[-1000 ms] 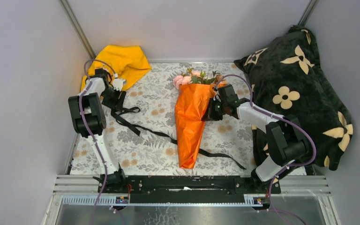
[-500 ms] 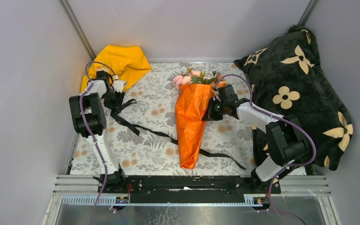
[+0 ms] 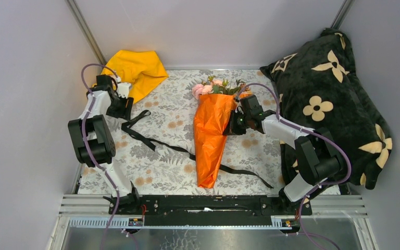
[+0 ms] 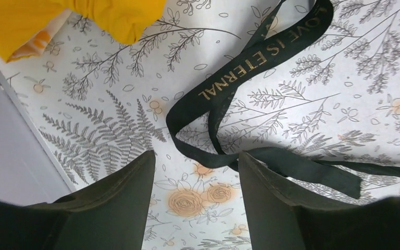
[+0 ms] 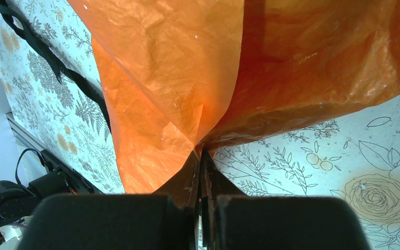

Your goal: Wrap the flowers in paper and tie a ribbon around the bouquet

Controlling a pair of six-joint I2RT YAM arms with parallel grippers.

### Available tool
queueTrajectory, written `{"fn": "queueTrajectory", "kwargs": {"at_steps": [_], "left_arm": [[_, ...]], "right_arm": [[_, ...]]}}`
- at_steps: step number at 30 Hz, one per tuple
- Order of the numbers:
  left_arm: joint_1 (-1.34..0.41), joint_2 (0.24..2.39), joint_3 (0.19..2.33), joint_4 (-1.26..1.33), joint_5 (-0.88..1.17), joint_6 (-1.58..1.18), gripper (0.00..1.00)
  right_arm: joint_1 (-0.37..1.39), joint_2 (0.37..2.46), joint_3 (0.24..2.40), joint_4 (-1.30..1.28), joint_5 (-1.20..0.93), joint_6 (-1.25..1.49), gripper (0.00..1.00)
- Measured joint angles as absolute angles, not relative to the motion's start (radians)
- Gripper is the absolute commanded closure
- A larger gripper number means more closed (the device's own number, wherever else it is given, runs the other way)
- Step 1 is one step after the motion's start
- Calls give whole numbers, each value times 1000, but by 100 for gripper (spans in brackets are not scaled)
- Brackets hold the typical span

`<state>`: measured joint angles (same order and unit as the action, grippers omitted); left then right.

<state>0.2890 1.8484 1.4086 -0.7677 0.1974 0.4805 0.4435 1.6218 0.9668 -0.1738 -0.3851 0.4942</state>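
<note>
The bouquet point(image 3: 211, 138) lies mid-table as an orange paper point(image 5: 187, 62) cone, its tip toward me. Pink flowers point(image 3: 208, 87) and green leaves stick out of its far end. My right gripper point(image 3: 233, 125) is shut on a fold at the paper's right edge point(image 5: 200, 151). The black ribbon point(image 3: 156, 141) with gold lettering runs from a loop at the left, under the cone, and out to the right. My left gripper point(image 3: 121, 107) stands open a hand's width above the table. The ribbon's loop point(image 4: 224, 88) lies past its fingertips point(image 4: 195, 159), with nothing between them.
A yellow cloth point(image 3: 135, 70) is bunched at the back left, close behind my left gripper. A big black pillow point(image 3: 328, 99) with cream flowers fills the right side next to my right arm. Grey walls close in on both sides.
My left arm has lifted and its gripper has backed off the ribbon. The ribbon's left end now lies in a looser loop. The right arm and bouquet have barely moved.
</note>
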Motion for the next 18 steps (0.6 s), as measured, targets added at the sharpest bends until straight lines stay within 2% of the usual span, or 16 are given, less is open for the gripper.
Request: {"fn": "queueTrajectory", "kwargs": {"at_steps": [7, 9, 10, 12, 15, 18], "left_arm": [[295, 1851, 1348, -763, 204, 423, 33], [295, 1897, 1340, -767, 208, 417, 37], [295, 1917, 1339, -768, 208, 414, 41], [295, 1950, 1340, -768, 209, 405, 61], [295, 1957, 1346, -767, 211, 395, 98], [295, 1952, 1346, -775, 228, 396, 100]], "right_arm": [[444, 1622, 960, -166, -385, 495, 100], [444, 1622, 958, -163, -385, 495, 100], [445, 1622, 957, -162, -386, 495, 100], [445, 1622, 953, -158, -386, 495, 100], [445, 1621, 949, -152, -386, 495, 100], [445, 1616, 946, -151, -386, 495, 100]]}}
